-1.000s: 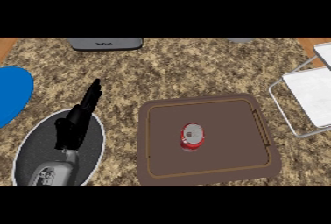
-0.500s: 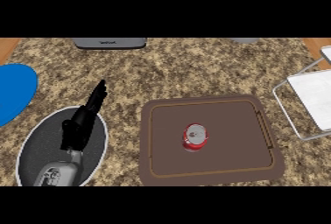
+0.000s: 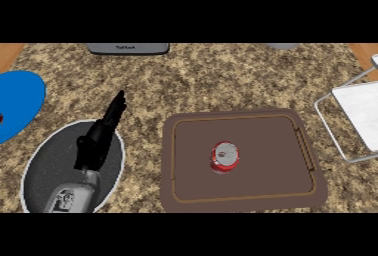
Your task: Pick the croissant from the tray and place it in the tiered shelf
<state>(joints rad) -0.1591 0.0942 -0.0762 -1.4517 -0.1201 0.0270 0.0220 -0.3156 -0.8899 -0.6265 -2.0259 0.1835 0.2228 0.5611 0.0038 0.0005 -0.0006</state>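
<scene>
Left hand over grey plate — tray holds a red can, shelf at right edge.
Left hand [image 3: 100, 137] fingers straight, holding nothing, above the grey plate [image 3: 48, 160]; red can [image 3: 225, 157] upright mid brown tray [image 3: 244, 202]; white tiered shelf [image 3: 359, 112] beside it — speckled counter [image 3: 214, 80].

One arm in view: the left grey forearm [image 3: 72, 196] enters from the lower edge at the view's left and angles up and slightly right. Its black left robot hand [image 3: 100, 141] extends in line with the forearm, fingers [image 3: 118, 101] straight and held together, pointing up the view. It holds nothing. The right arm does not show.
</scene>
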